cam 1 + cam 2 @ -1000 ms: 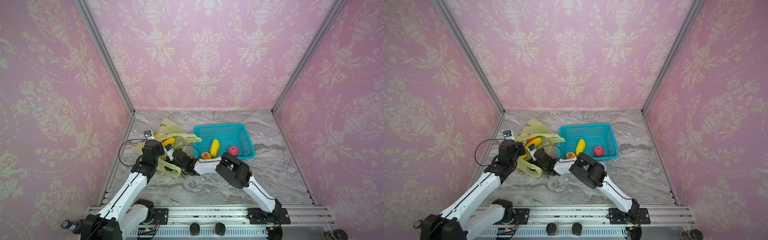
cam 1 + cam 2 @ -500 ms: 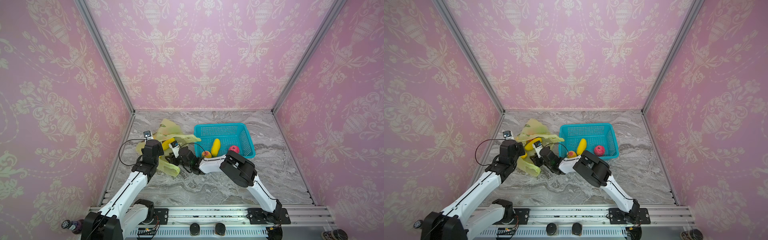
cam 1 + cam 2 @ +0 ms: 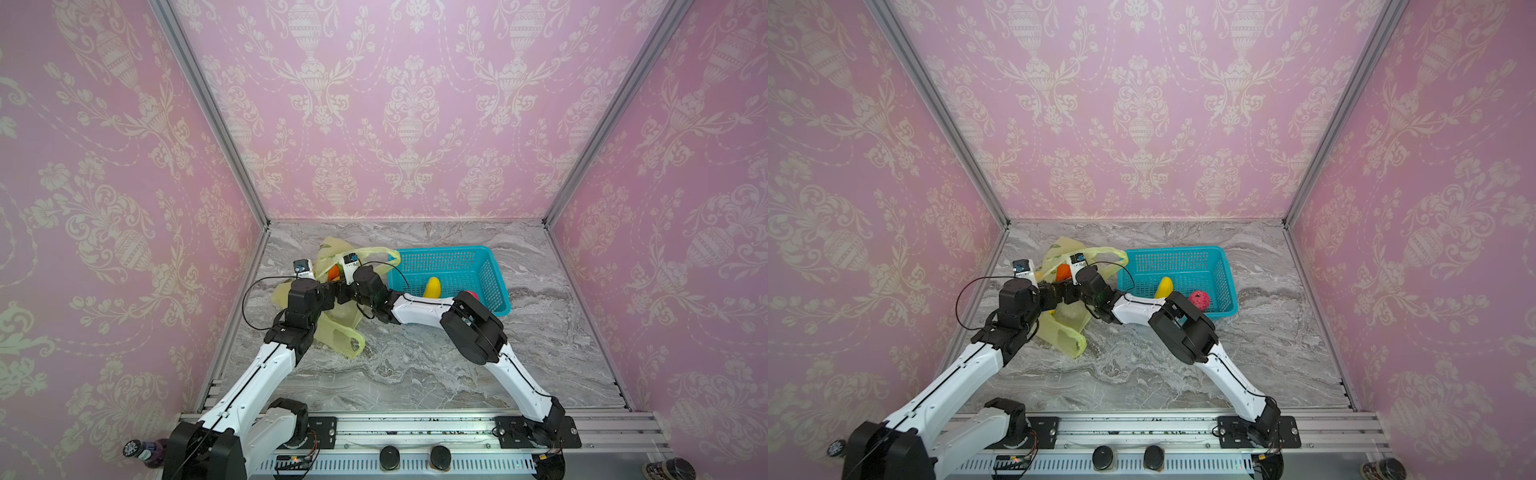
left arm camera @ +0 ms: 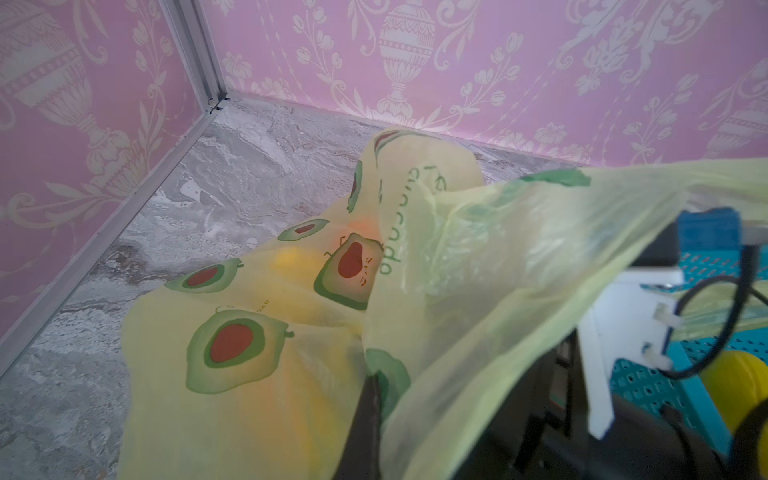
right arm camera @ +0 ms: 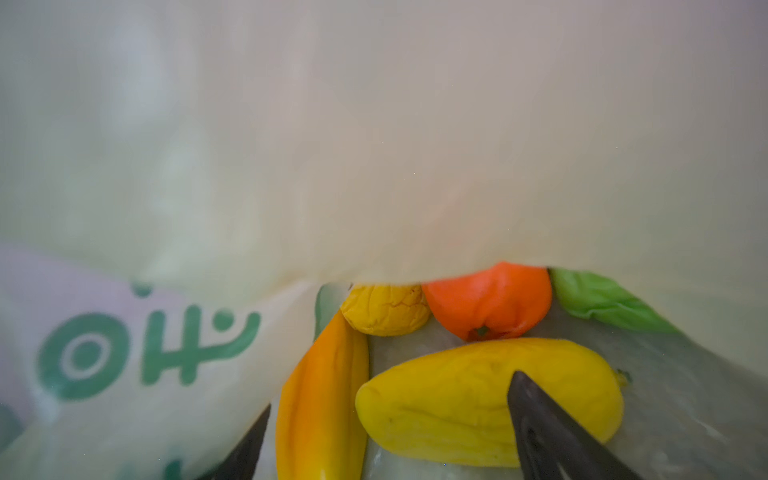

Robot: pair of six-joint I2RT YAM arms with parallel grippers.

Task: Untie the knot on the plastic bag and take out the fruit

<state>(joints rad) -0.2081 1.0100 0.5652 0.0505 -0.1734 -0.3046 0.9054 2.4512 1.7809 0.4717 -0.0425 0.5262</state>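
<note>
Right wrist view: the right gripper (image 5: 390, 392), jaws wide, sits inside the plastic bag (image 5: 374, 145) at the fruit (image 5: 486, 299). The left gripper (image 4: 371, 384) is clamped on the plastic bag's film.

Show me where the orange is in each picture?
A top view: the orange peeks from the plastic bag, left of the basket.
A top view: same spot.
Left wrist: hidden under the plastic bag.
Right wrist: middle, behind the long yellow fruit.
Shared landmark: the plastic bag.
</note>
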